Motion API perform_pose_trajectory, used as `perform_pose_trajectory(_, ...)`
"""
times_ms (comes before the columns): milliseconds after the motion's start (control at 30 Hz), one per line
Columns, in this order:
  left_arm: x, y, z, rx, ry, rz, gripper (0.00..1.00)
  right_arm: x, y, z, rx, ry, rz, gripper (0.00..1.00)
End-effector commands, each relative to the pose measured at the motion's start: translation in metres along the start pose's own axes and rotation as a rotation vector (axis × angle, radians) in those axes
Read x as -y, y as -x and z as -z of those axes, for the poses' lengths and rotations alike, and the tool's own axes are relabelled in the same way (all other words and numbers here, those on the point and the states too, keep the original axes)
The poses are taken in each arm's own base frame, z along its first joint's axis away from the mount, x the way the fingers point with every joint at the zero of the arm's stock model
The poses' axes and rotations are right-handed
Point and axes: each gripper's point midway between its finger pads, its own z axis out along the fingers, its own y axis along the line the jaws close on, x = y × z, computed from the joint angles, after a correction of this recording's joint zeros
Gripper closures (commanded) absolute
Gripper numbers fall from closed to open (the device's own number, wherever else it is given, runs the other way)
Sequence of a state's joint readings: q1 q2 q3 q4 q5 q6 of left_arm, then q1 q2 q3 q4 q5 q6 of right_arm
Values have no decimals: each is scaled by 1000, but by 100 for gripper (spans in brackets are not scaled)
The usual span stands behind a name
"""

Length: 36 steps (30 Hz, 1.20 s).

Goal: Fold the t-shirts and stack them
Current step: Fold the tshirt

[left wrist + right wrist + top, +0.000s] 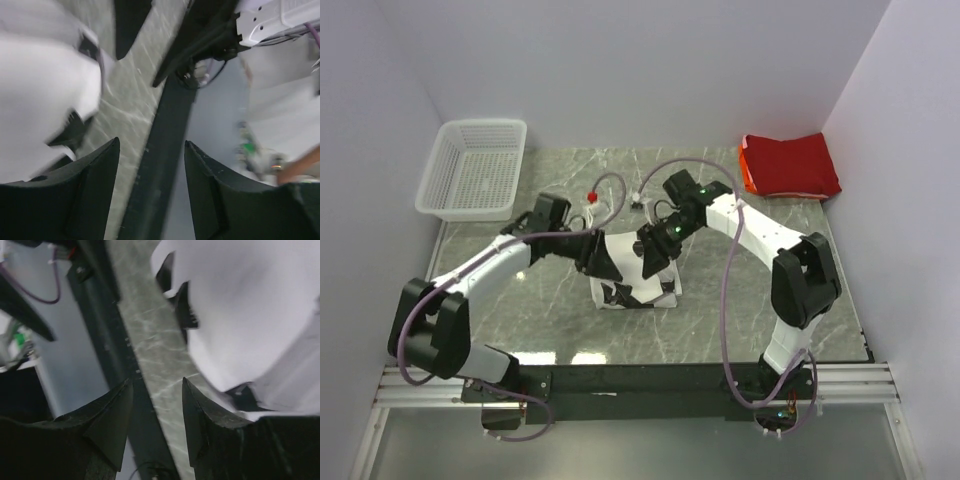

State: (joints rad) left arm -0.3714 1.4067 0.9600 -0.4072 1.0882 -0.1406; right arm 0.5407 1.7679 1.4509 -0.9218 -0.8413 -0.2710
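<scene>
Hovering over white shirt (622,245) mid-frame with left end effector (151,141) and right end effector (157,380), both spread, pinching nothing. Red shirt (790,165) upper right of worktop (720,320).

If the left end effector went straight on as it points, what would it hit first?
Likely the right end effector, its dark fingers just ahead over the white t-shirt; depth is unclear.
</scene>
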Motion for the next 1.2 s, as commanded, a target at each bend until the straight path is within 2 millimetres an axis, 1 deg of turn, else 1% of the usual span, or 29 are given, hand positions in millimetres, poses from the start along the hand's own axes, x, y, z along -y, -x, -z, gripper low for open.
perform_pose_trajectory(0,5,-9,-14,28,-67,256,39,-10,-3,-13,17,112,-108,49)
perform_pose_trajectory(67,-20,-16,-15,35,10,293,38,1,-12,-21,0,144,-164,51)
perform_pose_trajectory(100,-28,-21,-16,21,14,316,39,14,-18,-30,-21,157,-216,51)
perform_pose_trajectory(133,-41,-30,-21,-13,11,356,39,17,-22,-34,-30,182,-243,53)
perform_pose_trajectory(200,-52,-47,-24,-85,18,432,40,33,-34,-46,-66,196,-309,54)
perform_pose_trajectory(233,-65,-52,-29,-115,34,456,40,38,-38,-49,-73,199,-338,54)
perform_pose_trajectory(267,-70,-64,-30,-154,54,519,41,46,-46,-56,-94,196,-389,54)
perform_pose_trajectory(300,-85,-76,-33,-186,76,566,41,51,-49,-58,-97,190,-418,54)
perform_pose_trajectory(400,-129,-105,-25,-201,198,696,43,74,-65,-71,-131,148,-521,53)
perform_pose_trajectory(433,-144,-106,-15,-174,232,742,42,80,-66,-71,-129,143,-547,53)
perform_pose_trajectory(500,-164,-119,-7,-185,295,801,42,97,-76,-75,-142,109,-621,53)
perform_pose_trajectory(600,-183,-100,-1,-170,308,723,44,117,-71,-66,-103,44,-623,52)
perform_pose_trajectory(633,-186,-91,0,-156,309,697,45,123,-62,-61,-80,21,-598,52)
perform_pose_trajectory(667,-188,-80,0,-137,310,662,45,130,-54,-50,-46,-11,-575,52)
perform_pose_trajectory(700,-188,-53,4,-91,312,573,44,133,-47,-43,-26,-22,-554,52)
perform_pose_trajectory(733,-184,-38,6,-67,308,515,44,135,-34,-33,7,-28,-526,52)
perform_pose_trajectory(767,-179,-24,10,-43,303,453,43,131,-24,-19,42,-29,-492,52)
perform_pose_trajectory(800,-166,0,18,-3,318,347,43,124,-15,-9,78,-7,-474,52)
perform_pose_trajectory(833,-158,9,21,0,325,245,41,120,-12,-1,103,-1,-464,52)
perform_pose_trajectory(867,-150,18,24,12,341,172,41,109,2,16,166,-11,-413,52)
perform_pose_trajectory(900,-141,33,34,32,408,22,39,105,5,26,202,-13,-401,52)
perform_pose_trajectory(933,-133,41,30,39,434,-74,39,101,-2,27,213,-19,-413,52)
perform_pose_trajectory(967,-128,46,30,46,473,-151,38,92,11,44,290,-58,-385,51)
perform_pose_trajectory(1000,-115,47,32,62,512,-243,37,93,11,52,330,-86,-398,50)
perform_pose_trajectory(1033,-111,46,23,38,579,-356,33,93,7,58,379,-133,-422,50)
perform_pose_trajectory(1067,-104,54,17,64,598,-463,31,96,3,61,400,-161,-450,48)
perform_pose_trajectory(1100,-98,44,13,49,613,-533,31,99,-1,63,419,-188,-481,47)
perform_pose_trajectory(1133,-90,41,-1,22,633,-650,29,108,-13,66,437,-224,-563,46)
perform_pose_trajectory(1167,-85,36,-9,12,631,-712,28,113,-17,66,445,-238,-594,46)
